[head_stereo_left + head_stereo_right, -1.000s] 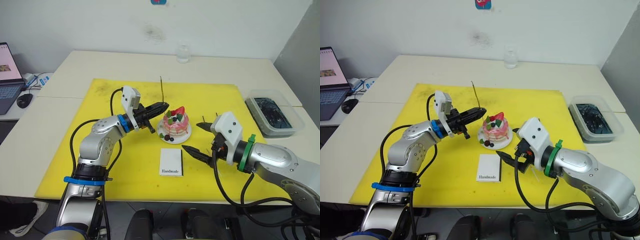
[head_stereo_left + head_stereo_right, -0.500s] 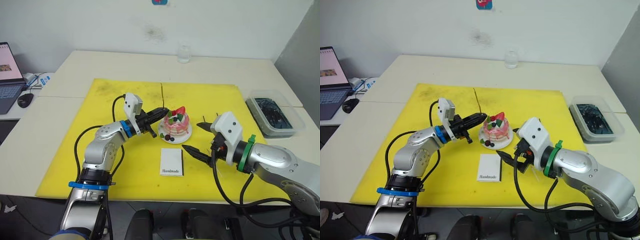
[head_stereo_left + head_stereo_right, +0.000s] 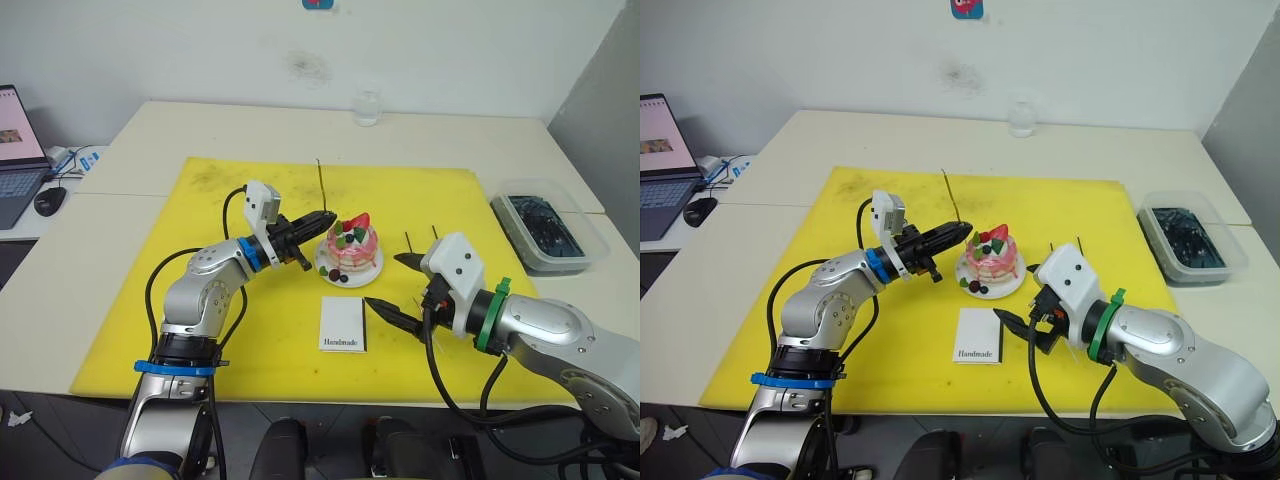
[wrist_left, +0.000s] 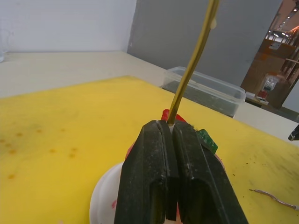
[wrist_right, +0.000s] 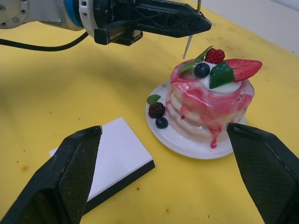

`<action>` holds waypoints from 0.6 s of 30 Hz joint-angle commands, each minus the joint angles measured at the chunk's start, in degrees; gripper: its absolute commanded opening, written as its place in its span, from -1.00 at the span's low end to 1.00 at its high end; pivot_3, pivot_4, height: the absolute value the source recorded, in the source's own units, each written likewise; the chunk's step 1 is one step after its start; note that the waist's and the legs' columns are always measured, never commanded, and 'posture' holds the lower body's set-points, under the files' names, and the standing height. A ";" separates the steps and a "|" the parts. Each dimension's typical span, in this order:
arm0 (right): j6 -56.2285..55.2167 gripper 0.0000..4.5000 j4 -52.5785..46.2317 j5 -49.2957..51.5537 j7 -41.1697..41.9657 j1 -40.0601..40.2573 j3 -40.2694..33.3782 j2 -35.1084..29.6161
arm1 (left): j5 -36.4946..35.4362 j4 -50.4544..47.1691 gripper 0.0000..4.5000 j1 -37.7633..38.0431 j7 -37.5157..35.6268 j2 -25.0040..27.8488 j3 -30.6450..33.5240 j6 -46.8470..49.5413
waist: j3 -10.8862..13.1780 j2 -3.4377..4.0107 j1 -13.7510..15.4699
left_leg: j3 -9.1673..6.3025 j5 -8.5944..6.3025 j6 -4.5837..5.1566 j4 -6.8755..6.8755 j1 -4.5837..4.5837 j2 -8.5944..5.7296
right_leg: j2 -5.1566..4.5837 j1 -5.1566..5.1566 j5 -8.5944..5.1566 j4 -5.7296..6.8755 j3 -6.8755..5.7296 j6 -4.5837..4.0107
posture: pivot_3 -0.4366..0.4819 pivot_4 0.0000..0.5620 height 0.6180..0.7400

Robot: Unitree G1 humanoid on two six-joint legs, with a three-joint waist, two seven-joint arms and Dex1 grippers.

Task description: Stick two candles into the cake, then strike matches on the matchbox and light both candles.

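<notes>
The pink cake [image 3: 353, 247] sits on its white plate [image 3: 334, 273] in the middle of the yellow mat [image 3: 250, 330]. My left gripper [image 3: 328, 216] is shut on a thin pale-gold candle [image 3: 322, 185]. It holds the candle upright just left of the cake's top, its lower end near the berries [image 5: 188, 46]. The white matchbox [image 3: 342, 323] lies in front of the cake. My right gripper [image 3: 385, 280] stands open to the matchbox's right, holding nothing. Two thin sticks lie partly hidden under it. At least one of them is a second curved candle [image 4: 274, 197].
A clear plastic container [image 3: 545, 228] with dark contents stands off the mat at the right. A glass [image 3: 367, 107] stands at the table's far edge. A laptop [image 3: 18, 150] and mouse [image 3: 47, 200] sit on the side table at the left.
My left gripper dipped with the candle beside the cake, then rose slightly. My right gripper drew a little toward the front edge, uncovering more of both sticks.
</notes>
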 commanded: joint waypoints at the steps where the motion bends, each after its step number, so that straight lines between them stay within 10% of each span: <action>1: -0.19 0.97 -2.07 -0.34 0.19 -0.50 -1.66 0.11 | 0.43 -1.91 -1.00 -0.28 0.01 -0.50 -0.22 -1.50 | 0.00 0.00 0.00 | 0.00 0.00 0.00 0.00 0.00 0.00 | 0.00 0.00 0.00 0.00 0.00 0.00 | -0.05 -0.47 1.00; 18: 1.65 0.97 -3.08 0.55 -0.41 -0.98 -2.05 0.71 | 5.89 2.59 -1.00 2.52 0.14 -3.25 -2.04 -9.39 | 0.00 0.00 0.01 | 0.01 0.00 0.00 0.00 0.01 0.00 | 0.00 0.01 0.00 0.00 0.01 0.00 | -0.05 -0.47 1.00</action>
